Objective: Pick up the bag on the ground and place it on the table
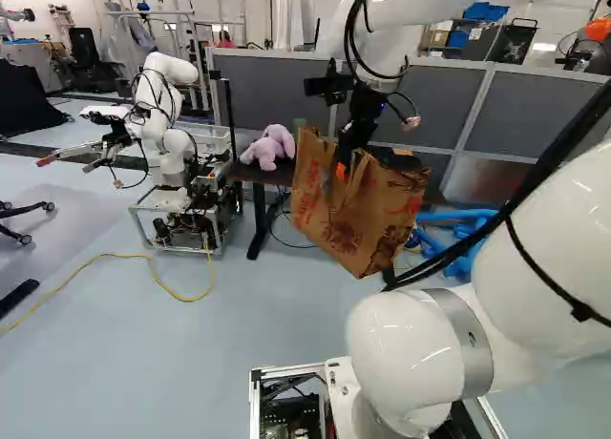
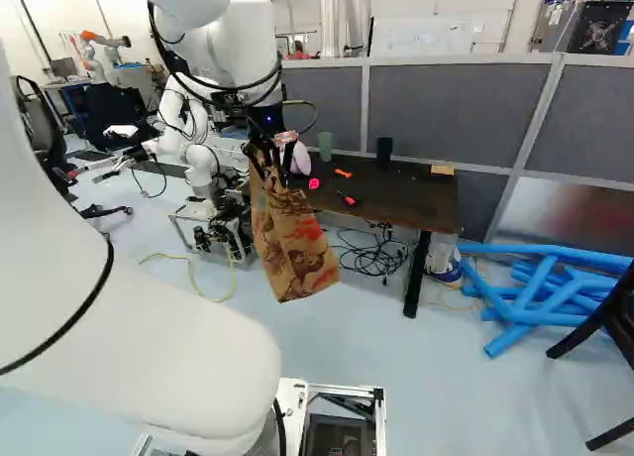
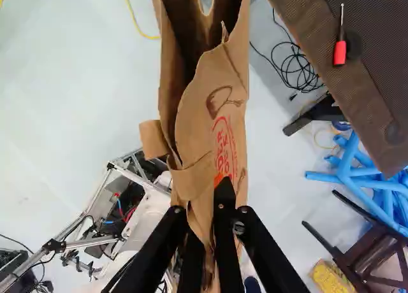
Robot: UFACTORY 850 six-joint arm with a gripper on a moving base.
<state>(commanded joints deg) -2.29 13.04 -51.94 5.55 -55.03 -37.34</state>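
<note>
Right base view | bag (image 2: 293, 243) airborne, top edge nipped in pincer (image 2: 272, 159), L of table (image 2: 411, 190) | base prob. below tabletop ht; low approach may snag edge, tear paper | swing R may knock green cup (image 2: 325, 146), maybe screwdriver (image 2: 347, 199) too

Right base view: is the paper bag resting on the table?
No, the bag hangs from the fingers beside the table, with floor showing below it.
</note>
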